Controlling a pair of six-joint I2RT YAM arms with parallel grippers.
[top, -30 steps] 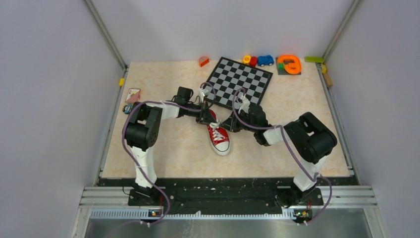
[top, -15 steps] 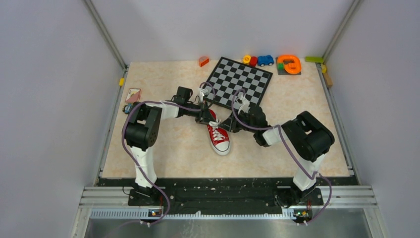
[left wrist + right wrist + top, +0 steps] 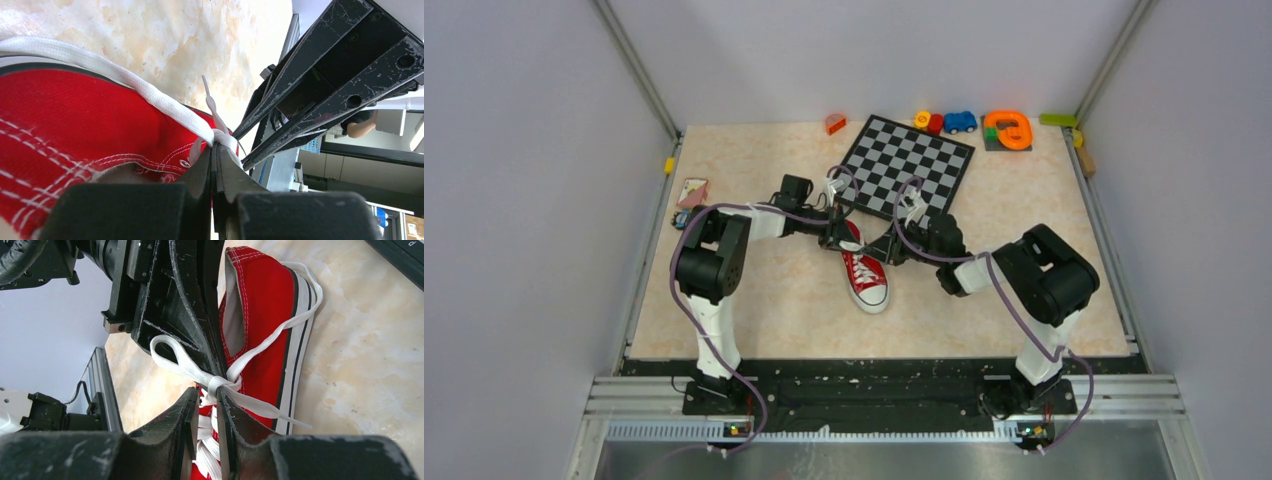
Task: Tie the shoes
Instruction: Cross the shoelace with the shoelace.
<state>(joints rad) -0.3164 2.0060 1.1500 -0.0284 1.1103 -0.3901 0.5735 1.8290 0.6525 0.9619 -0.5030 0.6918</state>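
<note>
The red shoe (image 3: 865,270) sat upright in the middle of the tabletop (image 3: 764,300), toe toward the arms, its heel just short of the chessboard (image 3: 909,165). Nothing pinned it down, so a hard pull on the lace would likely drag or tip it rather than tighten anything.

The left end effector (image 3: 215,150) was clamped shut on the white lace (image 3: 150,96) right at the knot (image 3: 218,383). The right end effector (image 3: 206,395) met it from the other side, jaws a narrow way apart around that same knot; whether they pinched it I could not tell. With both sets of tips crowded onto one spot, they could knock together, or one could tug the strand out of the other. The one loop (image 3: 180,366) looked slack, and if it were let go too soon it would probably slip through and undo the bow.

Plain grey walls (image 3: 524,200) closed in three sides. The tabletop was pale marbled beige and smooth-looking, which in my judgement gave the sole little to catch on. Beyond the chessboard, along the far edge, lay an orange toy (image 3: 1009,130) and a small blue car (image 3: 960,121).
</note>
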